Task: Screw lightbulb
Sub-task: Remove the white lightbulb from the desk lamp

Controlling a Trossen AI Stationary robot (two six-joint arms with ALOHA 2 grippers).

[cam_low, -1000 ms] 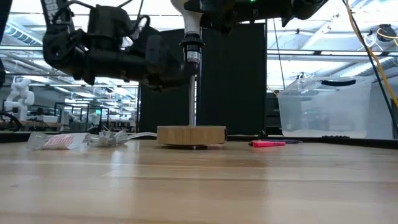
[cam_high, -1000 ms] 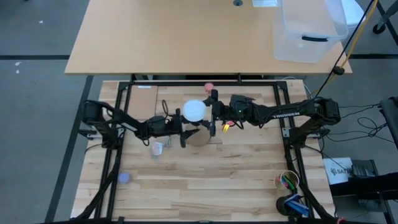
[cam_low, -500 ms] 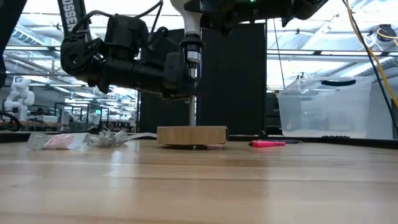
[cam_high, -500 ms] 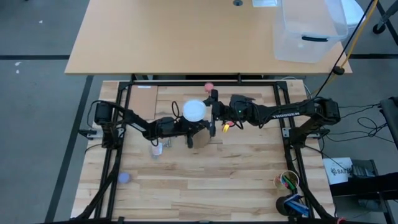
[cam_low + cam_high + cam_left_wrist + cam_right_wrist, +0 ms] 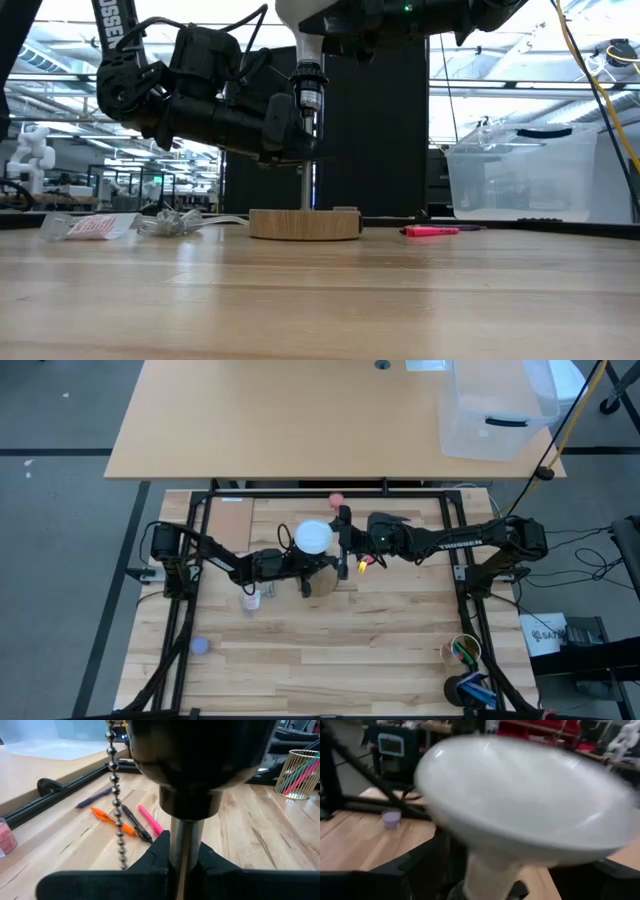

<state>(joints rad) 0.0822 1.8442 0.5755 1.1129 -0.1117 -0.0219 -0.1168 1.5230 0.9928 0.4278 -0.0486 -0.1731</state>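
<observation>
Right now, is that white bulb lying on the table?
No, the bulb is held upright in the air above the thin post that rises from the round wooden base.

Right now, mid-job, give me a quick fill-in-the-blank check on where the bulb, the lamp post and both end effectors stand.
1. The left end effector is shut on the lamp's thin metal ____.
2. The lightbulb is held by the ____ end effector.
3. The post stands on a round ____ base.
4. On the table beyond the base lies a pink ____.

Missing words: post; right; wooden; marker
</observation>
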